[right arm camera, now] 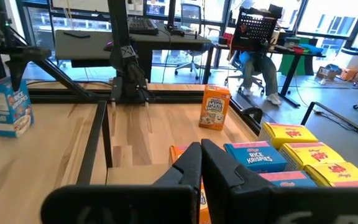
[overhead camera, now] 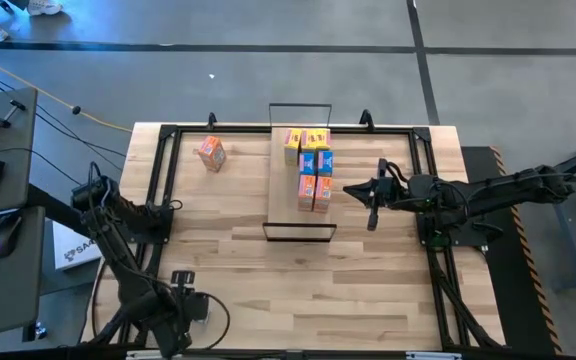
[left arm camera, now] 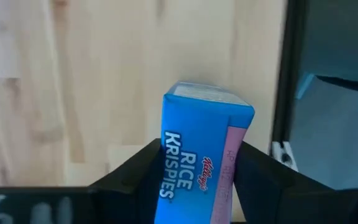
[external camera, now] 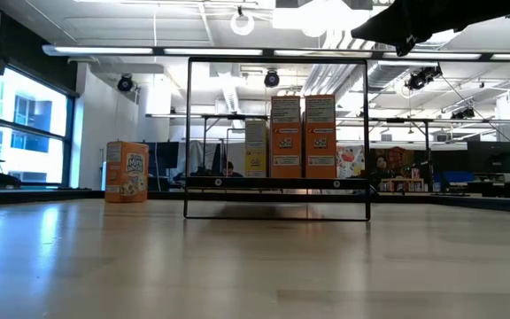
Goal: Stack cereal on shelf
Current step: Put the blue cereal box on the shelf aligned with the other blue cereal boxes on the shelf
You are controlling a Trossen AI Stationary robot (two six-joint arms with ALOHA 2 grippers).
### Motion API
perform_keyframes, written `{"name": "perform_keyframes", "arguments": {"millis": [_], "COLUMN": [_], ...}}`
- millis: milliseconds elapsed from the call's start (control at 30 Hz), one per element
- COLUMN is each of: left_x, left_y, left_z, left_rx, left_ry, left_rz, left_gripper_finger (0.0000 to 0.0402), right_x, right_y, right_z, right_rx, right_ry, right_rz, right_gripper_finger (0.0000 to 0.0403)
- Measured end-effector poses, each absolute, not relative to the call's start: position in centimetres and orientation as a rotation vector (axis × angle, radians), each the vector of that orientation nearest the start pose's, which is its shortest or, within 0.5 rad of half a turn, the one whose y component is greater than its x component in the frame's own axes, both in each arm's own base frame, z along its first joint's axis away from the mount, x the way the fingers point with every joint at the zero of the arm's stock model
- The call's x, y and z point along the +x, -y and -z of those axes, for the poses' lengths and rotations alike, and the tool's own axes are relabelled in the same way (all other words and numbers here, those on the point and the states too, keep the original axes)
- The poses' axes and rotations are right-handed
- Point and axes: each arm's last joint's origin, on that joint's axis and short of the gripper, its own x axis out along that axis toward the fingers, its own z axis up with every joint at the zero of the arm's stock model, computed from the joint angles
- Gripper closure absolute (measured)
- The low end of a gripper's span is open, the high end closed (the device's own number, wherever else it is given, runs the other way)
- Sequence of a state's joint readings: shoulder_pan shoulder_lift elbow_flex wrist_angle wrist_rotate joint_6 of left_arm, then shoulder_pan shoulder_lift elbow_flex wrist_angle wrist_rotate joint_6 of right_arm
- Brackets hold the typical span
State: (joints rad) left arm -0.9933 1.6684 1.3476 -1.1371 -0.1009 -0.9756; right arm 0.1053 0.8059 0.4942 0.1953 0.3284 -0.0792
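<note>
We see the left tool (left arm camera: 194, 180) grasping a blue cereal box (left arm camera: 201, 155) at the worktop's (overhead camera: 268, 280) lower left; the right tool (overhead camera: 372, 205), clenched, hovers right of the shelf (overhead camera: 283, 200), where more cereal (overhead camera: 313, 165) stands mid-frame.

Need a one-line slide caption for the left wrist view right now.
Left gripper straddles a blue Rice Krispies box above the plank tabletop.

Shelf (overhead camera: 286, 205) near end bare — cereal (overhead camera: 312, 165) crowds most of its length; wire loops block ends.
</note>
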Motion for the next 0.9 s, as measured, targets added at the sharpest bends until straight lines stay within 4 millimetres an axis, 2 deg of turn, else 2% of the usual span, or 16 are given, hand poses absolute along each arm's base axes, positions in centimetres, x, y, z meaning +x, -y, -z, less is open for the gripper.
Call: {"name": "perform_keyframes", "arguments": {"millis": [167,300,433,600,733,900], "left_x": [18.0,18.2,17.9,17.4,18.7,21.5], "left_y": [23.7,20.3,15.1,8.2,3.5,-2.2], "left_z": [-27.5,-30.8,-34.0,-36.5,-37.4,-37.6], "left_rx": [-0.078,-0.22,-0.418,-0.628,-0.683,-0.732], "left_ry": [-1.388,-1.286,-1.152,-0.992,-0.873,-0.761], "left_rz": [-0.02,-0.103,-0.294,-0.558,-0.659,-0.677], "left_gripper_finger": [0.0248,0.0249,0.0249,0.0249,0.025,0.025], "right_x": [18.3,18.3,18.2,18.2,18.2,18.2], "right_y": [-1.0,-1.0,-1.0,-1.0,-1.0,-1.0], "right_z": [-26.3,-26.2,-25.9,-25.7,-25.7,-25.7], "right_rx": [-0.107,-0.111,-0.105,-0.103,-0.093,-0.093], "right_ry": [-0.138,-0.156,-0.183,-0.206,-0.205,-0.203], "right_rz": [0.208,0.206,0.206,0.201,0.201,0.2], "right_gripper_finger": [0.0403,0.0403,0.0403,0.0403,0.0403,0.0403]}}
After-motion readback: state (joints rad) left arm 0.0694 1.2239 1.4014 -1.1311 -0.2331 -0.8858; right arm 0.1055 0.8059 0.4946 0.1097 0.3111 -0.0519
